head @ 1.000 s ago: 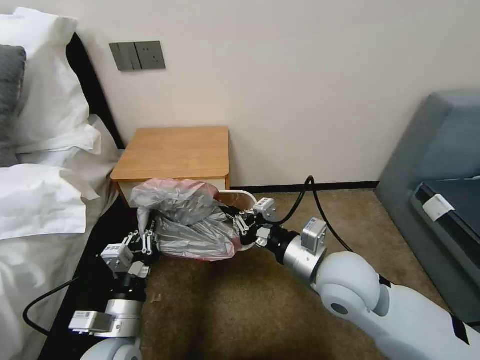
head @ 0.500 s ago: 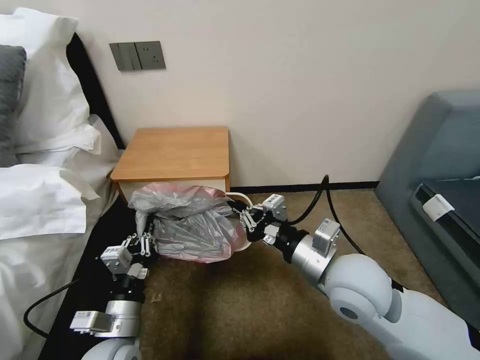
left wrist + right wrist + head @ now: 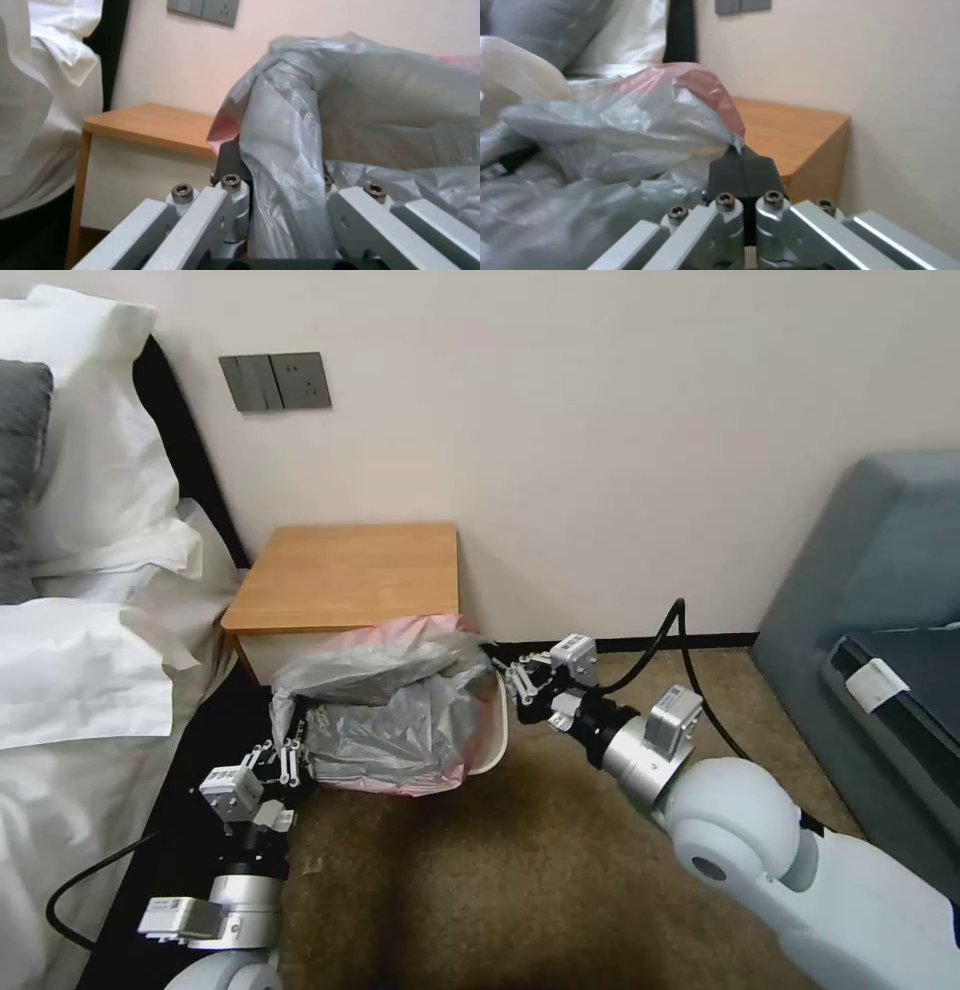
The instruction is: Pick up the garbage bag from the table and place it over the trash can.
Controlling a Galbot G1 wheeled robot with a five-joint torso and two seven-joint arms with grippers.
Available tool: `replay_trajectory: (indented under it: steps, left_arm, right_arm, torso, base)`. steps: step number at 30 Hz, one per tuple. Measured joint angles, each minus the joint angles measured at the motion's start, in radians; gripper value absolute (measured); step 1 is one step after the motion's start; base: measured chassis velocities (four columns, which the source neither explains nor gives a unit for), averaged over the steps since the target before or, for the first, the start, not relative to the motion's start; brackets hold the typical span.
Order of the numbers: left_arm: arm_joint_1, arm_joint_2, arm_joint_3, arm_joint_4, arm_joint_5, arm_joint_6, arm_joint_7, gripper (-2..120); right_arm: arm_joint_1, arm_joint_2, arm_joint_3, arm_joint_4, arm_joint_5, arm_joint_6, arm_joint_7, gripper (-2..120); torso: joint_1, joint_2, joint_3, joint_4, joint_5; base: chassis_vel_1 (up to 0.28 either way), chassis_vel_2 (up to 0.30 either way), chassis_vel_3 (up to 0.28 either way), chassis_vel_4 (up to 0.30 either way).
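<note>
The garbage bag [image 3: 390,715] is crinkly grey plastic with a pink edge, spread over the trash can, whose cream rim [image 3: 497,732] shows at the bag's right side. The can stands on the carpet in front of the table [image 3: 350,570]. My left gripper [image 3: 285,762] is shut on the bag's near left edge. The left wrist view shows a bunch of the bag [image 3: 295,150] between the left gripper's [image 3: 277,180] fingers. My right gripper [image 3: 507,678] is shut on the far right edge. In the right wrist view its dark pads [image 3: 730,170] pinch the bag's [image 3: 630,123] pink tip.
A bed with white sheets and pillows [image 3: 70,670] lies close on the left. A grey sofa [image 3: 880,650] stands at the right. The wall with a switch panel [image 3: 275,380] is right behind the table. Brown carpet [image 3: 450,870] lies open in front.
My right gripper has moved right and toward the wall, pulling the bag's edge with it. The bag has spread wider over the can. The left gripper has barely moved.
</note>
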Motion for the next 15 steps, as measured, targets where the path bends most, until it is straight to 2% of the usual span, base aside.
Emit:
replay_trajectory:
  steps: [9,15]
  left_arm:
    - [0.002,0.000,0.001,-0.015,-0.019,-0.005,0.006,9]
    - [-0.002,0.000,0.003,-0.019,-0.031,0.001,-0.002,9]
  right_arm:
    - [0.001,-0.066,0.035,-0.053,-0.007,0.002,0.000,0]
    - [-0.017,-0.078,0.047,-0.068,-0.037,0.000,-0.010,0]
  torso:
    - [0.000,0.000,0.000,0.0000,0.0000]
    - [0.000,0.000,0.000,0.0001,0.0000]
  base:
    - [0.000,0.000,0.000,0.000]
    - [0.000,0.000,0.000,0.000]
